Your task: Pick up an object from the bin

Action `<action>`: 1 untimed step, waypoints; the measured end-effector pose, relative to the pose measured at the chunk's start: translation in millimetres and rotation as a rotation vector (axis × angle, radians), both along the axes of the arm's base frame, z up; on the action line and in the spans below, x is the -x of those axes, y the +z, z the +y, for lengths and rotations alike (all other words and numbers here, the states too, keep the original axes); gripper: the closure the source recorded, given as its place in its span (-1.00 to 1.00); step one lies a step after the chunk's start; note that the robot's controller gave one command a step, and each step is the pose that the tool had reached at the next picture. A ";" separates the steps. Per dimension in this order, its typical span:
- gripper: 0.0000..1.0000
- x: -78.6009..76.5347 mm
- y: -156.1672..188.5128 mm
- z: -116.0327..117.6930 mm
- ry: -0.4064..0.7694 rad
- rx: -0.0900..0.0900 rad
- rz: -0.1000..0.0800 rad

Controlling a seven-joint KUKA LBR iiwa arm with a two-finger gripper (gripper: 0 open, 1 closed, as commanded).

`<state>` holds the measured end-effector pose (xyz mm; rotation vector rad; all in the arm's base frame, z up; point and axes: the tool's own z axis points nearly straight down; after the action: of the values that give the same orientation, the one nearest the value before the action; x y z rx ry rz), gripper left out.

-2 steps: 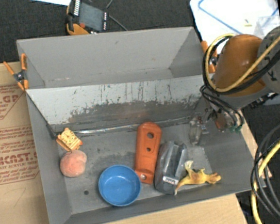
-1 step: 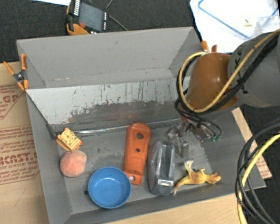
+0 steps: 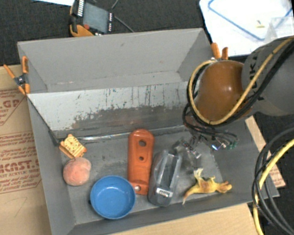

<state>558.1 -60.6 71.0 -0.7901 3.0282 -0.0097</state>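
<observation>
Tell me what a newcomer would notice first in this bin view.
The bright orange oblong block lying mid-floor in the bin and the round blue bowl at the front left stand out most. On the right, the arm's brown-orange wrist cover looms over the bin, its gripper low beside a grey-and-black tool.

Even, bright light fills the bin (image 3: 116, 58), leaving soft shadows
</observation>
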 end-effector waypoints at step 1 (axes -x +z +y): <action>1.00 -2.1 94.1 2.7 -0.208 -0.004 0.003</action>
<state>560.2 -57.9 165.1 -0.4725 3.0962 -0.0042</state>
